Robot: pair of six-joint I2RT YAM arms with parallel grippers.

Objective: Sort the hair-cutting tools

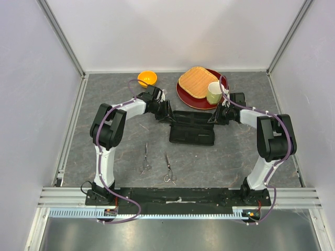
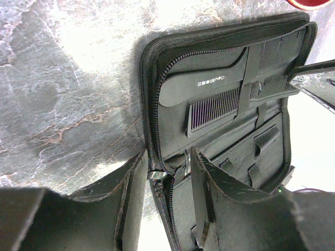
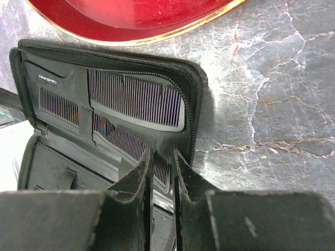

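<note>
The black zip case (image 1: pixel 191 135) lies open mid-table. My left gripper (image 1: pixel 168 116) is at its left end, jaws part open around the case's zipped rim (image 2: pixel 157 57) in the left wrist view (image 2: pixel 167 168). My right gripper (image 1: pixel 214 119) is at its right end. In the right wrist view (image 3: pixel 162 163) its jaws are nearly together on the end of the long straight black comb (image 3: pixel 118 137), which sits under straps in the case. The handled comb (image 3: pixel 136 99) lies just above it and also shows in the left wrist view (image 2: pixel 204 86). Two silver scissors (image 1: pixel 145 159) (image 1: pixel 168 168) lie in front of the case.
A red plate (image 1: pixel 183 98) carrying a tan wooden dish (image 1: pixel 196 81) and a pale green cup (image 1: pixel 214 92) stands just behind the case's right end. An orange bowl (image 1: pixel 147 78) sits at the back left. White walls enclose the table on three sides.
</note>
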